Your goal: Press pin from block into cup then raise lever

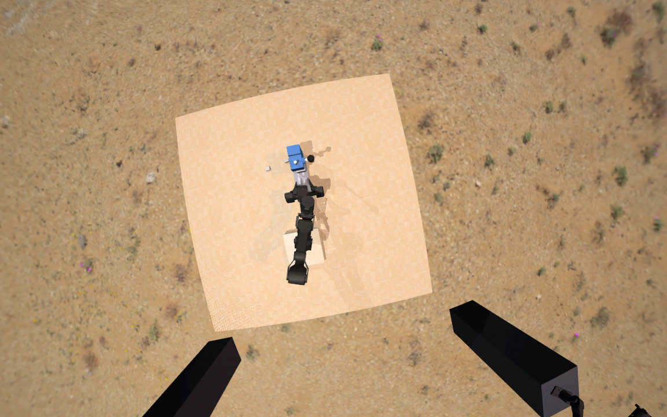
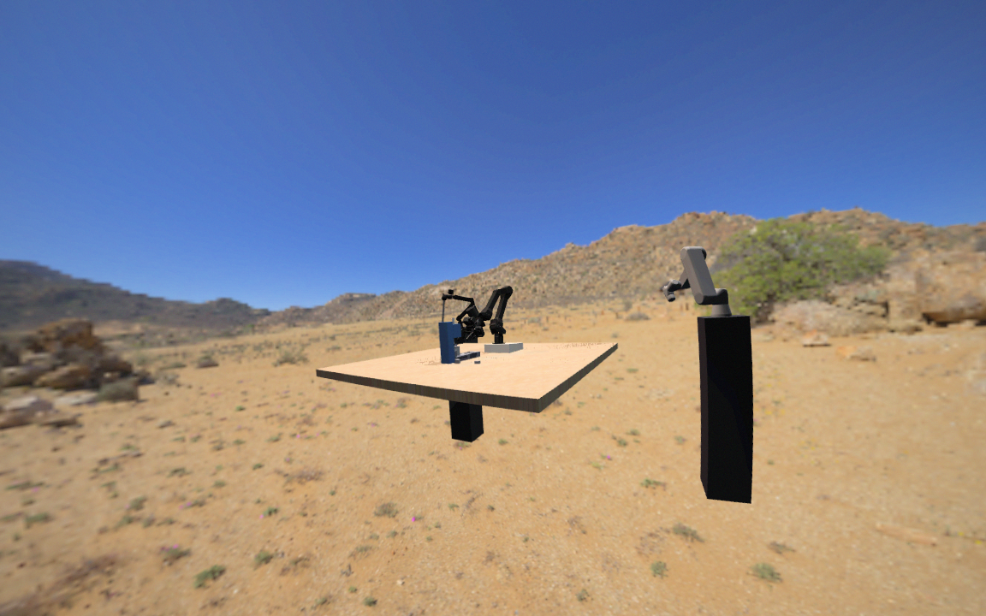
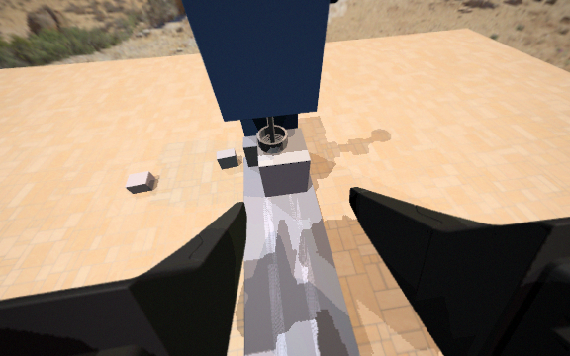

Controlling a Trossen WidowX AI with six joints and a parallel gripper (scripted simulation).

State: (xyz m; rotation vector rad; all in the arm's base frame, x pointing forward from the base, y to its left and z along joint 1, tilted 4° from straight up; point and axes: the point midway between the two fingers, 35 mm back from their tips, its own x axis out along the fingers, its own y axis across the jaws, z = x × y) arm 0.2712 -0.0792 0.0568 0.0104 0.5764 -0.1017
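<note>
My fingers stand apart, holding nothing, leaving the block [image 3: 285, 178] seated on the bed [image 3: 285, 237], presumably for pressing.

The boxy blue press [image 1: 294, 150] [image 2: 447, 342] [image 3: 265, 59] stands upright on the desk, its head overhanging a long, pale grey, glossy bed [image 3: 260, 210]. On that bed I see a squarish light-grey block [image 3: 286, 178], upright, below the head. A slim dark punch [image 3: 271, 130] reaches down inside a round, dark metal ring [image 3: 259, 141]; whether either touches the block, I can't tell. From above, the lever's round black knob [image 1: 310, 158] shows just beside the head. I can't make out pin or cup.
</note>
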